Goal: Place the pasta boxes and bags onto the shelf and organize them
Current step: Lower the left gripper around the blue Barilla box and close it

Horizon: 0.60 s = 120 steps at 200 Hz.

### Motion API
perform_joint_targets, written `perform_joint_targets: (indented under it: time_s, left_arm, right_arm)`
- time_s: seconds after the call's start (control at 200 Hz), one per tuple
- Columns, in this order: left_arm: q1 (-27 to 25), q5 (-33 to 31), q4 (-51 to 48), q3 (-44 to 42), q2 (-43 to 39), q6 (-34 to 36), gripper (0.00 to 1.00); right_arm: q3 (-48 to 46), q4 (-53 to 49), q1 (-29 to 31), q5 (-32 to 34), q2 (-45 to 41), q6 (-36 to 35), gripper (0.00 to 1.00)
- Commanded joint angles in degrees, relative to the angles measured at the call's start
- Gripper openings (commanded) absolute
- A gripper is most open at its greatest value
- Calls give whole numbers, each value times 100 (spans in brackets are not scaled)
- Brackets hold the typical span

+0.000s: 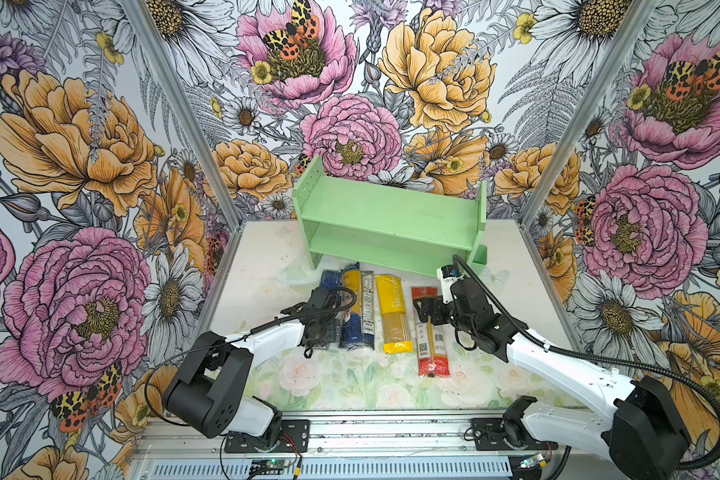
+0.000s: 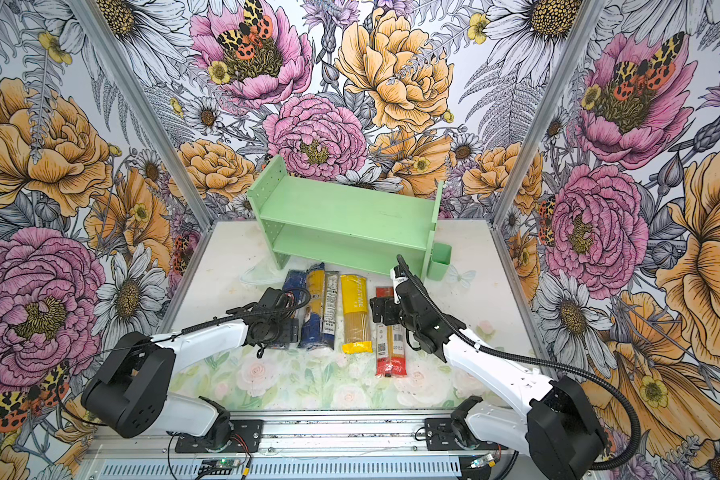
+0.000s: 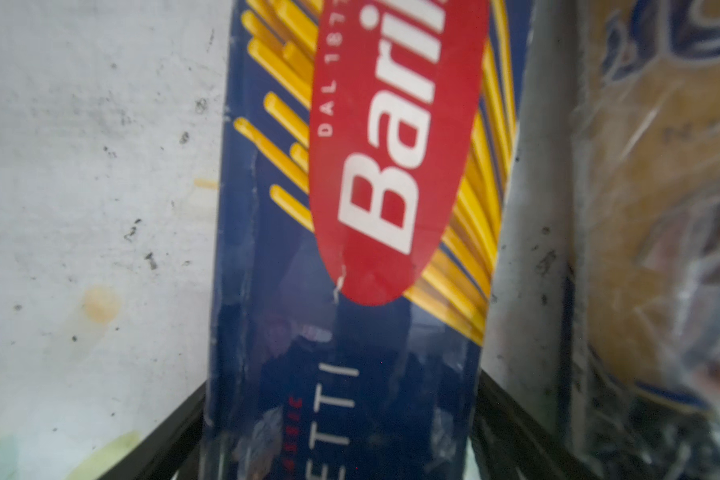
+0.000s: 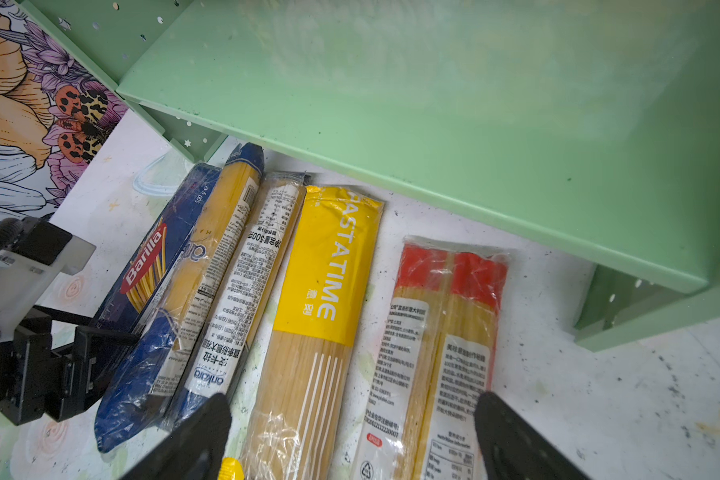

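1. Where it lies leftmost before the shelf [image 1: 387, 216], the Barilla box [image 3: 258, 257] sits between the jaws of the left gripper [image 3: 341, 415] (pinching or not, I cannot tell).
2. Bare table [image 3: 80, 166] flanks its outer edge.
3. Beyond, the right gripper [image 4: 352, 405] gapes, empty.

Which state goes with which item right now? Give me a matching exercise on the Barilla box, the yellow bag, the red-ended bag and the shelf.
Things:
1. Barilla box
2. yellow bag
3. red-ended bag
4. shelf

States:
A. both tiers bare
B. at the right end of the row in both top views
C. between the fingers of the left gripper
D. lying flat, printed PASTATIME

Pairs: 1-C; 2-D; 3-B; 4-A
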Motion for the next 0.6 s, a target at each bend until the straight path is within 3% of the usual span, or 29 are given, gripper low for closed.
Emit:
perform_joint_targets:
  time_s: [0.0,0.15,0.596]
  left_arm:
    - [-10,269,74,77,69,41,83]
    - [-55,274,77,34,25,-13,76]
    - [-532,92,248,-81,354,-501,80]
  right_arm:
    - [33,160,34,-62,-156,-107,94]
    - [16,159,43,-50,-210,-107,93]
    - [-64,158,40,-9,-392,-107,93]
